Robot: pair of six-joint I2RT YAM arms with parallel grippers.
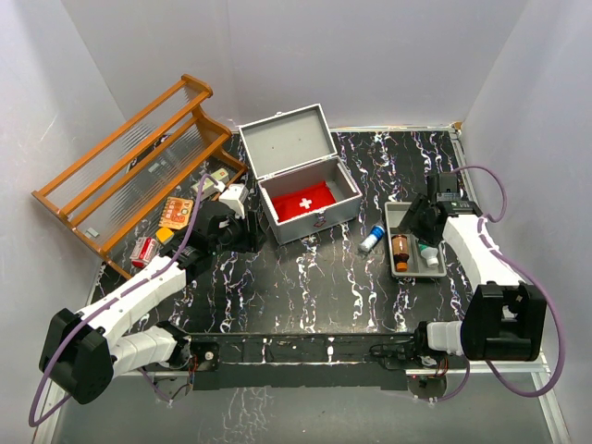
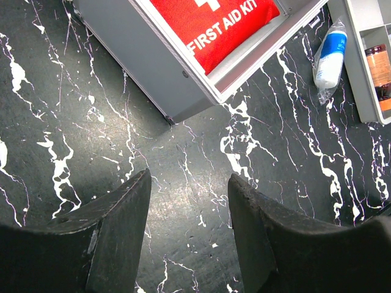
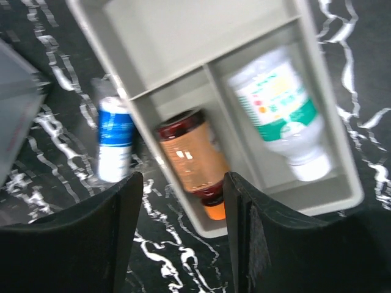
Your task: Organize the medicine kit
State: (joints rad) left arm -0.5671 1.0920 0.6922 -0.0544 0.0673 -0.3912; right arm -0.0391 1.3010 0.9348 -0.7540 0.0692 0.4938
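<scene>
Left gripper (image 2: 189, 180) had its fingers spread wide with nothing between them, over the black marble table (image 2: 91, 122) just short of the kit's near corner. Right gripper (image 3: 181, 180) was equally wide and empty, above the middle of the grey divided tray (image 3: 183, 36); that view was blurred. Tray held an amber bottle (image 3: 192, 159) and a white green-label bottle (image 3: 281, 104) in neighbouring compartments. Blue-white wrapped item (image 1: 372, 240) lay on the table just left of the tray. Medicine kit (image 1: 319, 222) sat mid-table, lid up, red first-aid pouch (image 1: 305, 202) inside. Orange packet (image 1: 176, 213) and wooden rack (image 1: 139, 157) were far left.
</scene>
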